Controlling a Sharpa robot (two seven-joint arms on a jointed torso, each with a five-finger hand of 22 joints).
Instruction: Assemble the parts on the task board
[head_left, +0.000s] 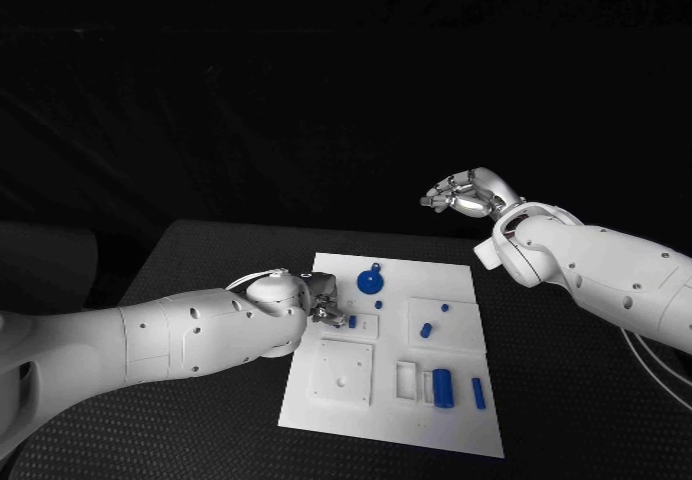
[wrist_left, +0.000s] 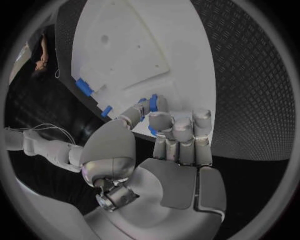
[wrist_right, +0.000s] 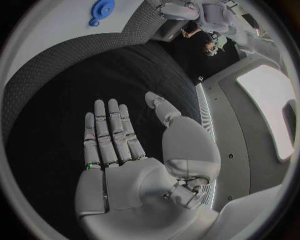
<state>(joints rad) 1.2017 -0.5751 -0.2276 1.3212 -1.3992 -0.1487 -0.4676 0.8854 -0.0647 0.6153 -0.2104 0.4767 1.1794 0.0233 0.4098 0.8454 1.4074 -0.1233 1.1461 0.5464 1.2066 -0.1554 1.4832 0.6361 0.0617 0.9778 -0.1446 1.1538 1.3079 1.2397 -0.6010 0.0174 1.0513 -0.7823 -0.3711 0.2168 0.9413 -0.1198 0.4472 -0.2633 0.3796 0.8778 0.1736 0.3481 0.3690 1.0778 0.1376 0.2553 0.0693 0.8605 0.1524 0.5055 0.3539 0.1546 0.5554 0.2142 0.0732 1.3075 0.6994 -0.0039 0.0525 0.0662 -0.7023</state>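
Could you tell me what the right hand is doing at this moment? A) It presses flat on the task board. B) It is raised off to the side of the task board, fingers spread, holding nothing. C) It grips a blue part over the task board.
B: the right hand shows an open palm with its fingers apart and nothing in it, raised beyond the task board.
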